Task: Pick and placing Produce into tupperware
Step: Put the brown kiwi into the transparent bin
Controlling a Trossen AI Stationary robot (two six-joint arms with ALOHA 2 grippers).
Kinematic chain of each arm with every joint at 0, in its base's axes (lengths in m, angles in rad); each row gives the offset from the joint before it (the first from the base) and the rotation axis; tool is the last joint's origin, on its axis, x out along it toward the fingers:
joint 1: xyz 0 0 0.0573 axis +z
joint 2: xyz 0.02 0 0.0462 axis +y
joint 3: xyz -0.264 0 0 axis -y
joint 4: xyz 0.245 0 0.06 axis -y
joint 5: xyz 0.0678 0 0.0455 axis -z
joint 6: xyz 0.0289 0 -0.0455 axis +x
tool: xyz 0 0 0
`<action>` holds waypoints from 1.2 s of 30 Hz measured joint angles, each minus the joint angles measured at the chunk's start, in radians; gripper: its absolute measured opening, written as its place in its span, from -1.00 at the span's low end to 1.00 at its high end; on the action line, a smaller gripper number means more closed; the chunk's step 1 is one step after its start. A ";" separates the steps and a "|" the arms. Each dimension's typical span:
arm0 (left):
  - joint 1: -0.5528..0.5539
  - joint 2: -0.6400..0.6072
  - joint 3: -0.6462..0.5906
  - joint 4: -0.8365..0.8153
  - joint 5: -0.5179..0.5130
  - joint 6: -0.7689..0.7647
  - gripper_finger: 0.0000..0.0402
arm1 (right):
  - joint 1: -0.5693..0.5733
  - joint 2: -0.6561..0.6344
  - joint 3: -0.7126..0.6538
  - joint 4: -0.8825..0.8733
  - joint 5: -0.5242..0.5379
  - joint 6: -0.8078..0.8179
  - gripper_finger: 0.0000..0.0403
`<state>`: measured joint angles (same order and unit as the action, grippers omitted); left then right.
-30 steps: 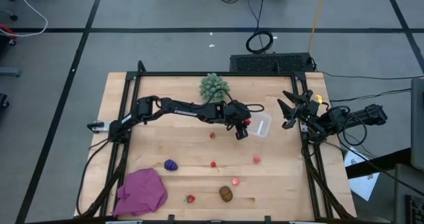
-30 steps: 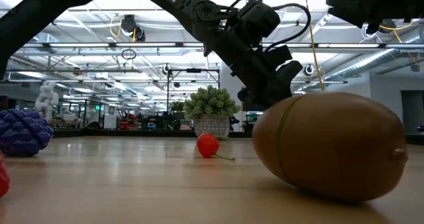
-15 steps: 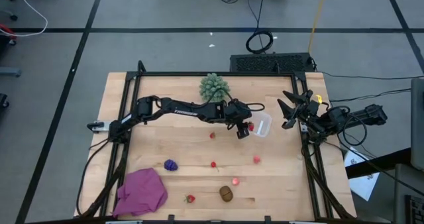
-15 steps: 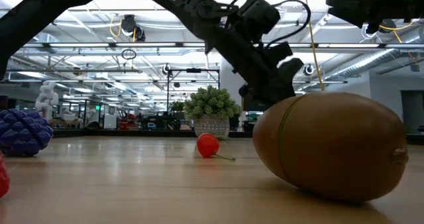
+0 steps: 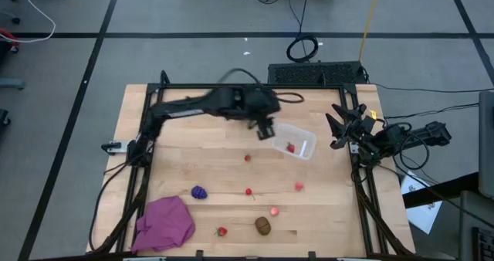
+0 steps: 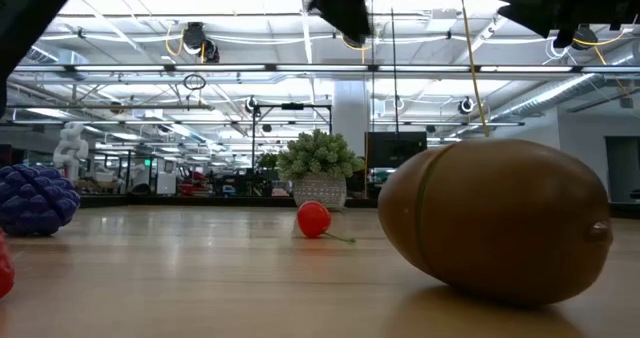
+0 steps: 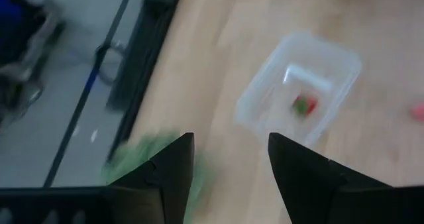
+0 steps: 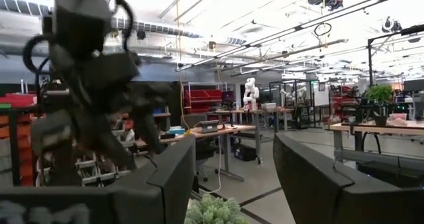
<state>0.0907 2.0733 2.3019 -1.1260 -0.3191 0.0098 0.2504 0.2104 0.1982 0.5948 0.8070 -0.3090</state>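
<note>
Nearest you, the kiwi [image 5: 263, 225] and loose berries [image 5: 248, 191] lie on the table [image 5: 177, 164], with the grapes [image 5: 199, 191] off to the left. Farther back, your left gripper [image 5: 265, 127] hangs spread and empty just beside the container [image 5: 302, 136], which holds one red berry [image 5: 291, 147]. Your right gripper [image 5: 340, 126] waits, spread, at the table's right edge.
</note>
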 joint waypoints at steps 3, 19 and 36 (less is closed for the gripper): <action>-0.015 -0.084 0.001 -0.179 -0.080 -0.106 -0.04 | 0.000 0.001 0.000 0.014 -0.016 0.007 -0.05; -0.285 -0.238 -0.007 -0.445 -0.244 -0.387 -0.09 | 0.006 0.297 0.100 0.093 -0.785 0.239 -0.05; -0.298 -0.285 -0.008 -0.445 -0.237 -0.351 -0.08 | 0.252 1.043 0.865 -0.794 -0.778 0.264 -0.05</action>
<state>-0.2072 1.7885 2.2935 -1.5711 -0.5556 -0.3415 0.5029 1.2536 1.0634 -0.1993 0.0286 -0.0454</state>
